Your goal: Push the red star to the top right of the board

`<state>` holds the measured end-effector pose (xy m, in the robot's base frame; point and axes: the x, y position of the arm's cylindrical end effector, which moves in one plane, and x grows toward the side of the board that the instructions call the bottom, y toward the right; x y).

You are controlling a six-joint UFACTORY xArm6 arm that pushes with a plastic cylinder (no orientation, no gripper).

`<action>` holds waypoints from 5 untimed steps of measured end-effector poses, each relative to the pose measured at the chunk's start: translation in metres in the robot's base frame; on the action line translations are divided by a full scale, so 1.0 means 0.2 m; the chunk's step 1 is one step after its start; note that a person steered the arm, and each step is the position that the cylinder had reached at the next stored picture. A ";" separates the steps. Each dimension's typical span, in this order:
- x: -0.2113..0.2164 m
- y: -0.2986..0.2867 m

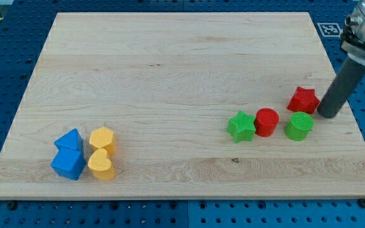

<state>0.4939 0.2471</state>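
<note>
The red star (pixel 303 99) lies at the view's right, a little below the board's mid height. My tip (pixel 327 114) rests on the board just right of the star and slightly below it, close to it or touching it. The dark rod rises from the tip toward the view's top right. A green cylinder (pixel 299 126) sits just below the star. A red cylinder (pixel 266 121) and a green star (pixel 241 125) lie in a row to the left of the green cylinder.
The wooden board (pixel 170 63) lies on a blue perforated table. At the view's bottom left are two blue blocks (pixel 68 155), a yellow hexagon (pixel 102 138) and a yellow heart (pixel 101 164). The board's right edge runs close to my tip.
</note>
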 end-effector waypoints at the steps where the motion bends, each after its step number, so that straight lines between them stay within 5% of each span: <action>1: 0.05 -0.08; 3: -0.39 -0.19; 5: -0.34 -0.24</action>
<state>0.4251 0.1984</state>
